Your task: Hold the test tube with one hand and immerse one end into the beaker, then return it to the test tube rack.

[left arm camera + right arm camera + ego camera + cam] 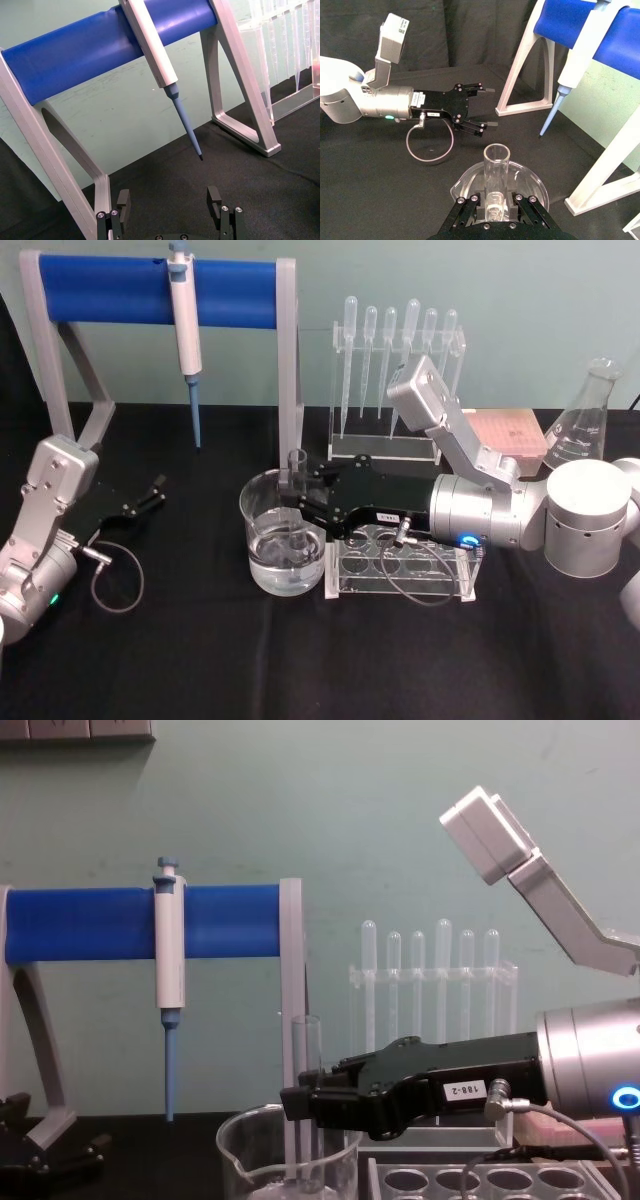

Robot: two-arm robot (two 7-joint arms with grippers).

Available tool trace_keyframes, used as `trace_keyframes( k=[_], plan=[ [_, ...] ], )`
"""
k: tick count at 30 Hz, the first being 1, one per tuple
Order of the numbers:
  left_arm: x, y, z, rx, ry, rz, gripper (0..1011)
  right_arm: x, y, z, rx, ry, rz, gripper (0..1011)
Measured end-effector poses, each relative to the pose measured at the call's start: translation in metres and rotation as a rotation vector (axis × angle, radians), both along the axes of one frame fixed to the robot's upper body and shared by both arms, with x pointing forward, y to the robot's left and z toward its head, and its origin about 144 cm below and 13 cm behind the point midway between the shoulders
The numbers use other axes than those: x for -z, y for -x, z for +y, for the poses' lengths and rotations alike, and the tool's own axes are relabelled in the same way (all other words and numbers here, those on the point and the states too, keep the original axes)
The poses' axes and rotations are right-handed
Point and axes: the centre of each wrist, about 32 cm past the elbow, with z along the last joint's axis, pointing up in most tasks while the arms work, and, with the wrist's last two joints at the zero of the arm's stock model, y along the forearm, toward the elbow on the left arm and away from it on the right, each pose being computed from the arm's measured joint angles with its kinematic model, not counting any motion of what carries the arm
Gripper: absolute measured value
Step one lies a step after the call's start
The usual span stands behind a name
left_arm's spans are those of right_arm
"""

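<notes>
R gripper (297, 494) clamped tight on the test tube (297, 462). Tube is upright, lower end down inside the beaker (252, 525), approx. mid tabletop (200, 660), just left of the clear rack (400, 570). L gripper (153, 492) sits near the left edge, jaws spread wide, holding nothing.

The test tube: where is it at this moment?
Near the centre of the head view the test tube stands upright, held by the right tool, its lower end inside the beaker, just left of the tube rack.
</notes>
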Motion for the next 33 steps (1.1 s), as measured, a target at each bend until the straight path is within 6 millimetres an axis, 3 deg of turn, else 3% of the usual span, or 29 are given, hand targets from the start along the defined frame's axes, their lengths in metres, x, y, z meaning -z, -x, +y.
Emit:
trace_keyframes(
  k=[33],
  plan=[
    [0.0, 0.0, 0.0, 0.0, 0.0, 0.0, 1000, 0.0, 0.0, 0.0, 0.0, 0.0, 0.0, 242]
  ],
)
